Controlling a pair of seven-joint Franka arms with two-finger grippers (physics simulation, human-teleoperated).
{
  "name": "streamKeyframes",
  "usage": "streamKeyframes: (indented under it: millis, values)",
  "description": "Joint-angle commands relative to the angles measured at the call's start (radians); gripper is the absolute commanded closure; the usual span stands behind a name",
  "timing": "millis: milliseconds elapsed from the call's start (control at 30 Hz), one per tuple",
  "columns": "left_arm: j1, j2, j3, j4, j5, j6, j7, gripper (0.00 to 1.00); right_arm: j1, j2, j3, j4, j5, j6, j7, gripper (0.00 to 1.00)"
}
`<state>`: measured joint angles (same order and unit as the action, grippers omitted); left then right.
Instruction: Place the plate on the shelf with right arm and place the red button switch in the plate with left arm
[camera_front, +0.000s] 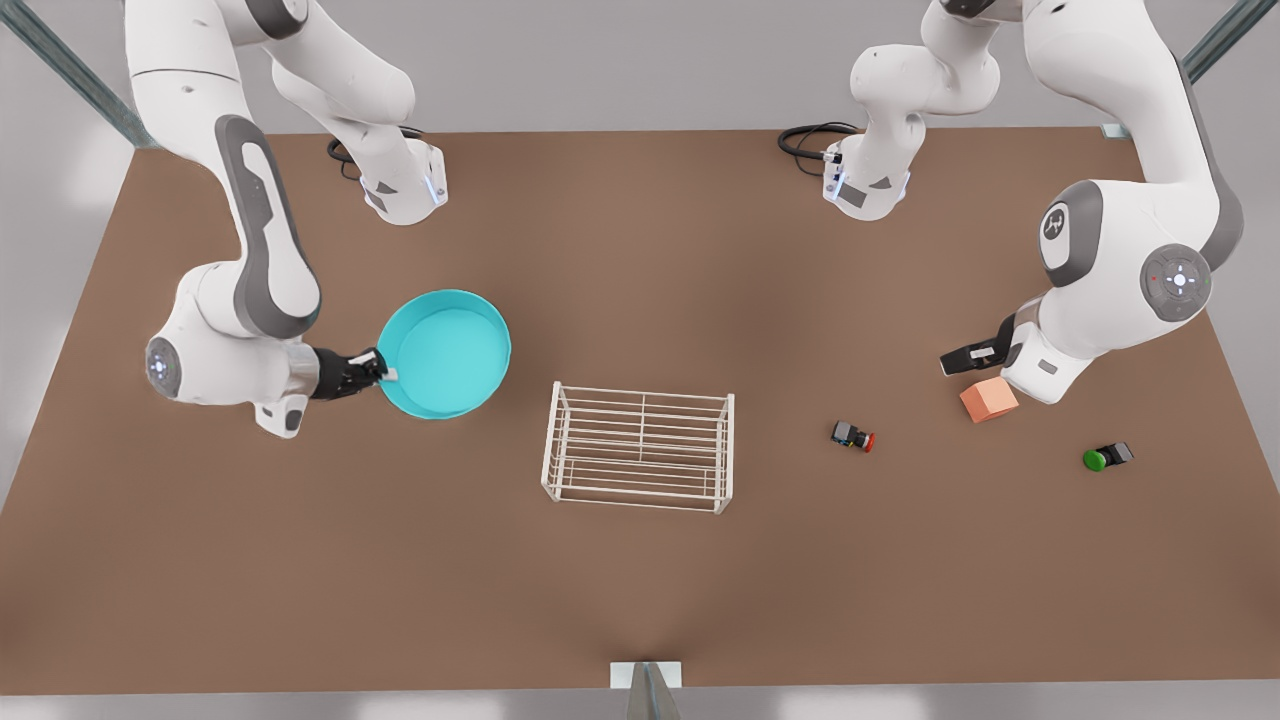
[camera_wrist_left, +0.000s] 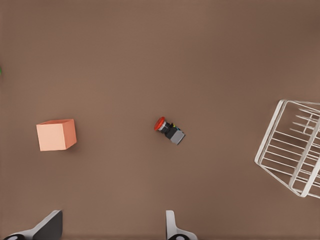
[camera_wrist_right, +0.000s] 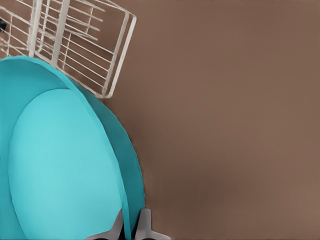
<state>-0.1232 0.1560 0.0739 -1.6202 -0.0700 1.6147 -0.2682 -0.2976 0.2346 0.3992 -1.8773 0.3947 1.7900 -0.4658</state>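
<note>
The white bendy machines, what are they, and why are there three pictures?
They are two robot arms on a brown table. One picture looks down at everything; the other two come from cameras on the arms' wrists. The right gripper pinches the rim of the turquoise plate. The left gripper is open, waiting above the table, near an orange cube. Nearby lie the red button switch and a green button switch. The white wire shelf stands in the middle.

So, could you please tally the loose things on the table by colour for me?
Turquoise: 1, the plate, pinched at its rim by the right gripper
White: 1, the shelf
Red-capped: 1, the red button switch
Green-capped: 1, the green switch
Salmon-orange: 1, the cube
Total: 5
</note>
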Motion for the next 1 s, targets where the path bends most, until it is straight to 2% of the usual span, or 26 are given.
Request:
streamKeyframes:
  millis: [0, 33, 67, 167, 233, 267, 367, 400, 533, 633, 833, 867, 900, 967]
  values:
    - [0.002, 0.000, 0.010, 0.000, -0.001, -0.001, -0.006, 0.00, 0.003, -0.008, 0.078, 0.020, 0.039, -0.054, 0.303, 0.80]
    - [0.002, -0.001, 0.027, -0.006, -0.002, 0.002, -0.009, 0.00, 0.011, -0.006, 0.102, 0.036, 0.041, -0.047, 0.350, 0.80]
    - [0.002, -0.039, 0.072, -0.098, -0.004, 0.119, -0.146, 0.00, 0.054, 0.000, 0.109, 0.066, 0.061, -0.041, 0.403, 0.80]
    - [-0.009, -0.039, 0.064, -0.308, 0.078, 0.398, -0.632, 0.00, 0.133, 0.061, 0.109, 0.150, 0.062, 0.038, 0.519, 0.80]
    - [-0.013, -0.033, 0.061, -0.498, 0.084, 0.672, -0.957, 0.00, 0.199, 0.132, 0.102, 0.216, 0.056, 0.104, 0.605, 0.80]
    - [-0.012, -0.027, 0.061, -0.504, 0.082, 0.679, -0.968, 0.00, 0.236, 0.166, 0.087, 0.253, 0.053, 0.140, 0.628, 0.80]
    - [-0.082, 0.094, 0.060, -0.503, 0.082, 0.781, -1.189, 0.00, 0.460, 0.278, -0.129, 0.426, 0.058, 0.147, 0.671, 0.81]
    - [-0.125, 0.096, 0.058, -0.500, 0.076, 0.781, -1.255, 0.00, 0.500, 0.319, -0.155, 0.477, 0.058, 0.169, 0.691, 0.81]
    - [-0.128, 0.117, 0.038, -0.491, 0.016, 0.838, -1.252, 0.00, 0.561, 0.382, -0.174, 0.524, 0.058, 0.253, 0.754, 0.81]
    - [-0.139, 0.212, -0.017, -0.412, 0.004, 0.880, -1.307, 0.00, 0.577, 0.396, -0.174, 0.514, 0.058, 0.290, 0.757, 0.81]
    - [-0.161, 0.272, -0.020, -0.426, 0.101, 0.918, -1.309, 0.00, 0.612, 0.382, -0.168, 0.354, 0.058, 0.451, 0.756, 0.80]
    - [-0.164, 0.286, -0.019, -0.428, 0.114, 0.932, -1.309, 0.00, 0.612, 0.381, -0.168, 0.354, 0.058, 0.451, 0.756, 0.66]
    - [-0.164, 0.297, -0.019, -0.431, 0.128, 0.936, -1.312, 0.00, 0.612, 0.365, -0.168, 0.354, 0.062, 0.448, 0.783, 0.00]
    - [-0.174, 0.309, -0.019, -0.461, 0.142, 0.982, -1.313, 0.00, 0.612, 0.287, -0.169, 0.354, 0.147, 0.401, 0.789, 0.00]
